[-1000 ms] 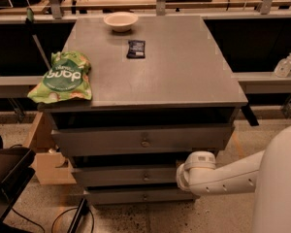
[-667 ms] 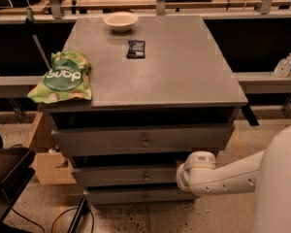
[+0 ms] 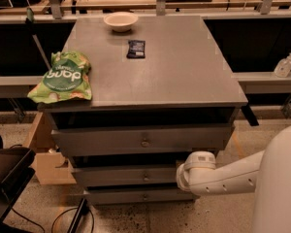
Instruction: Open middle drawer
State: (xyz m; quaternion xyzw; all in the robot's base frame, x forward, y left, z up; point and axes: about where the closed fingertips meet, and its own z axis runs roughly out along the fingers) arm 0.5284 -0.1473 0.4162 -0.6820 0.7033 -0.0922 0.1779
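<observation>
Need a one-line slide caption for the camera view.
Gripper at the right side of the middle drawer; green snack bag, bowl and dark packet sit on the cabinet top.

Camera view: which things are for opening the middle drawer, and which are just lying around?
For the job: middle drawer, its knob, gripper at the drawer's right end.
Just lying about: bowl, green bag and dark packet on the cabinet top, bottle on the right ledge.

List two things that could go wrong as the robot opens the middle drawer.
The gripper sits at the right end of the middle drawer, off from its knob; it may miss. The chip bag lies at the front-left edge of the cabinet top; a jolt might drop it.
</observation>
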